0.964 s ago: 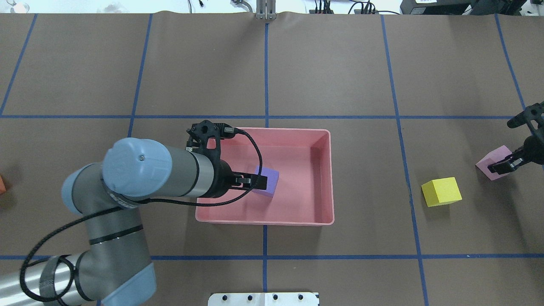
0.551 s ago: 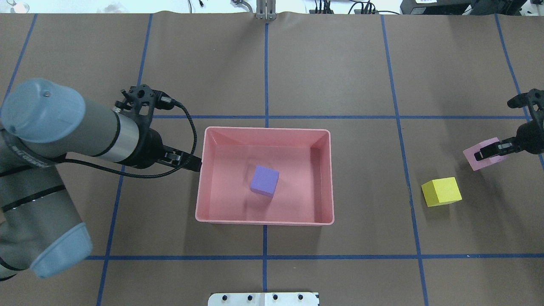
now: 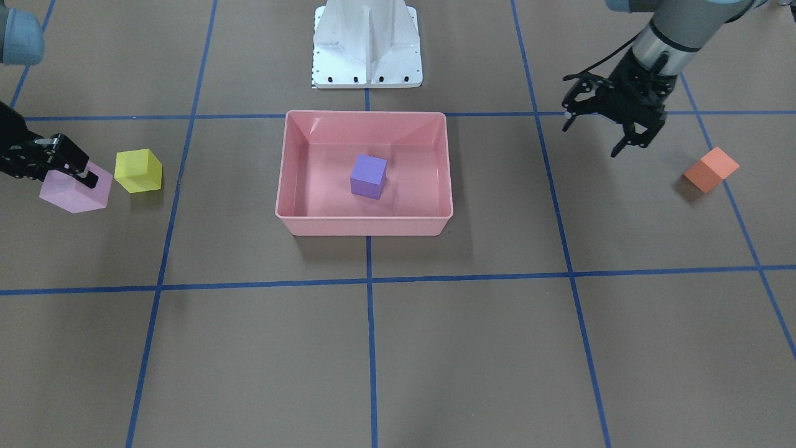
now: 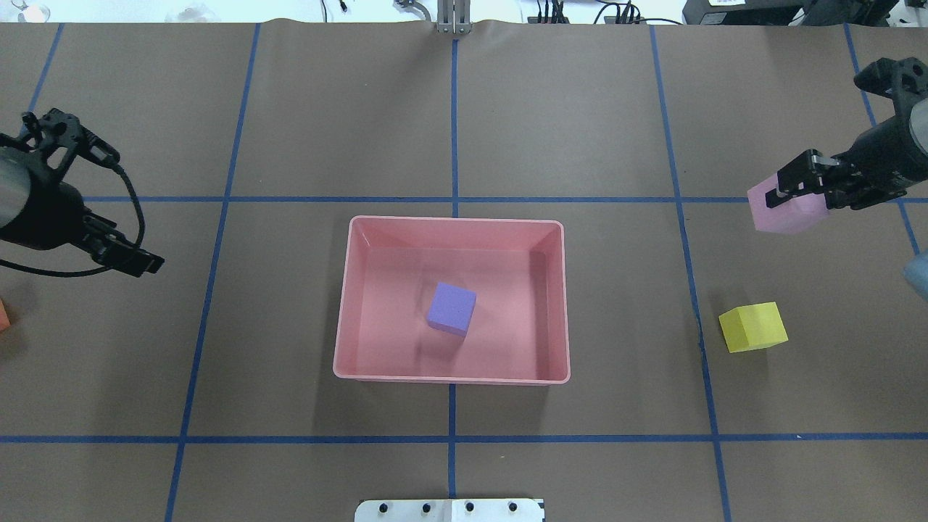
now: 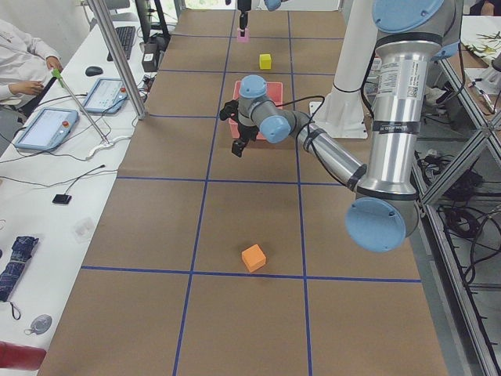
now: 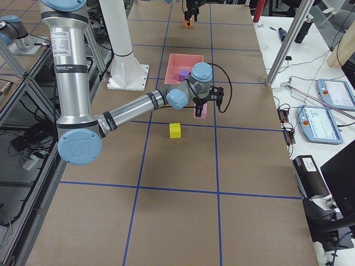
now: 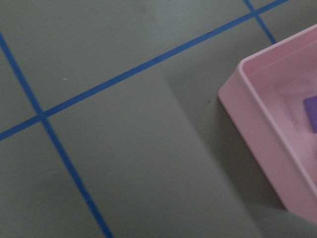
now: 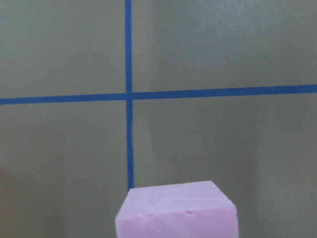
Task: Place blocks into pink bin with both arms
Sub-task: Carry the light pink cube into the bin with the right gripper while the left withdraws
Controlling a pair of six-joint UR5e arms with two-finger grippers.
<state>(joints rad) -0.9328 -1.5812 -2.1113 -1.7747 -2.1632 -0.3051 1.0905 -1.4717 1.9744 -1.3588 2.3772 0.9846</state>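
The pink bin (image 4: pixel 455 220) stands mid-table, also in the front view (image 3: pixel 364 225), with the purple block (image 4: pixel 451 309) lying inside it (image 3: pixel 368 176). My right gripper (image 4: pixel 794 190) is shut on the light pink block (image 4: pixel 786 212) (image 3: pixel 74 190) and holds it above the table, right of the bin; the block fills the bottom of the right wrist view (image 8: pixel 178 210). The yellow block (image 4: pixel 752 328) lies on the table near it. My left gripper (image 4: pixel 148 262) (image 3: pixel 630 148) is open and empty, left of the bin. The orange block (image 3: pixel 711 168) lies further left.
The white robot base (image 3: pixel 367 43) stands in front of the bin. Blue tape lines grid the brown table. The left wrist view shows the bin's corner (image 7: pixel 257 124). An operator's desk with tablets (image 5: pixel 47 125) runs along the far side.
My left gripper has let go of the purple block in the bin and drawn back to the left. My right gripper has lifted the light pink block off the table and carried it leftward.
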